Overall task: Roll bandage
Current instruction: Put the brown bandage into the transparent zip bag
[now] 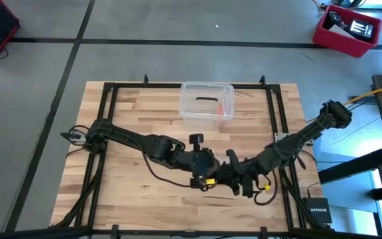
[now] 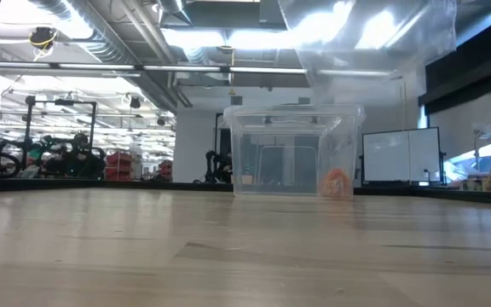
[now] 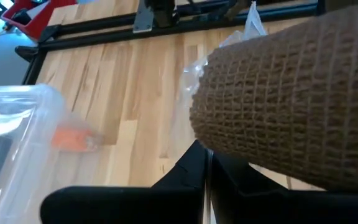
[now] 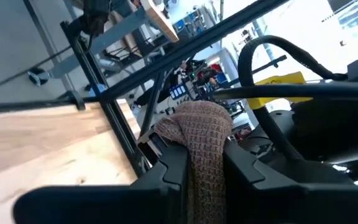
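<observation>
The bandage (image 3: 291, 106) is a brown woven bundle, held above the table near its front middle. It fills the right of the left wrist view and also shows in the right wrist view (image 4: 197, 134). In the high view the two arms hide it. My right gripper (image 4: 199, 163) is shut on it. My left gripper (image 3: 207, 163) is shut, with its fingertips right under the bundle. Both grippers meet in the high view, the left (image 1: 212, 174) beside the right (image 1: 231, 174). My right gripper pinches the bunched bandage between its two fingers (image 4: 173, 163). Several folds (image 4: 207, 155) pass between them and bulge out past the tips. The bundle is lifted clear of the table. My left gripper has its shut fingertips (image 3: 194, 163) at the bundle's underside (image 3: 229, 146); whether they touch or pinch it, I cannot tell.
A clear plastic box (image 1: 207, 101) with a small orange thing (image 3: 73, 138) inside stands at the table's far middle; the low view shows it too (image 2: 292, 153). Clear plastic film (image 3: 248, 25) shows behind the bandage. Black frame rails (image 1: 108, 119) run along the table's sides.
</observation>
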Robot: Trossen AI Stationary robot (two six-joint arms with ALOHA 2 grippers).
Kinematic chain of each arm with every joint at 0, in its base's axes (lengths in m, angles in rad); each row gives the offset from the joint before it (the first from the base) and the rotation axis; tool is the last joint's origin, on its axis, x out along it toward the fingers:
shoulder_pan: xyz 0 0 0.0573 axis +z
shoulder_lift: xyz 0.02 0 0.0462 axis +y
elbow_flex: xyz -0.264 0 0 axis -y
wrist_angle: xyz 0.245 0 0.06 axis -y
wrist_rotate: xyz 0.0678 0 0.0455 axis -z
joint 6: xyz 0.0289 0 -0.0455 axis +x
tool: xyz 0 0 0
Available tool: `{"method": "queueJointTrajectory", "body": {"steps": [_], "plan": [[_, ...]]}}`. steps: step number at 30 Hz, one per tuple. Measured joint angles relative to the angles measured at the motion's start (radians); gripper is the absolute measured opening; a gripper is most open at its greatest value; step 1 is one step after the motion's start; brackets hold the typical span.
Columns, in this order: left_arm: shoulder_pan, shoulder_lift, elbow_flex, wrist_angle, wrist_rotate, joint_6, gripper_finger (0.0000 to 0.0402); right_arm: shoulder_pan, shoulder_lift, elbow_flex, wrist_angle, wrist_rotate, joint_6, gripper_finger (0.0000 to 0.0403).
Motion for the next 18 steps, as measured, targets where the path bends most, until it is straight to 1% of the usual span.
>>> {"method": "queueJointTrajectory", "body": {"steps": [6,12,18], "plan": [[0.004,0.001,0.0,-0.004,-0.005,0.004,0.0003,-0.003,0.0,0.0,-0.04,-0.015,0.117,0.0057],[0.005,0.001,0.0,-0.002,-0.011,0.005,0.0003,0.006,0.001,0.0,-0.057,-0.021,0.188,0.0058],[0.005,0.001,0.0,-0.005,-0.015,0.007,0.0003,0.005,0.0,-0.001,-0.106,-0.011,0.307,0.0058]]}}
